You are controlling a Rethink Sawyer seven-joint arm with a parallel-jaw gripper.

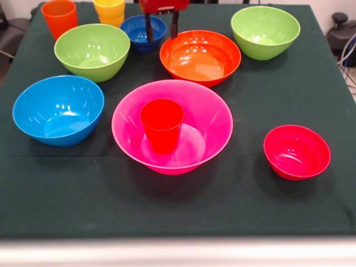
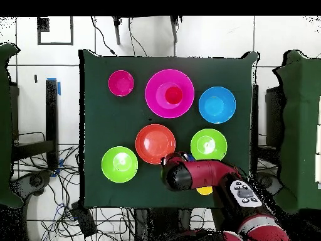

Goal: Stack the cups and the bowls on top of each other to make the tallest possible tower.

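Observation:
The large pink bowl (image 1: pixel 214 111) stands at the table's middle with a red cup (image 1: pixel 162 130) upright inside it; both show in the overhead view, the bowl (image 2: pixel 157 100) and the cup (image 2: pixel 173 95). Around it stand an orange bowl (image 1: pixel 200 55), two lime green bowls (image 1: pixel 92 51) (image 1: pixel 265 31), a light blue bowl (image 1: pixel 58 109), a small dark blue bowl (image 1: pixel 136 28) and a small red bowl (image 1: pixel 296 151). An orange cup (image 1: pixel 59 16) and a yellow cup (image 1: pixel 109 11) stand at the far edge. My gripper (image 1: pixel 161 26) is open and empty, between the dark blue and orange bowls.
A dark green cloth (image 1: pixel 311 100) covers the table. In the overhead view the arm (image 2: pixel 188 174) hides the dark blue bowl and most of the cups. Cables lie on the floor around the table.

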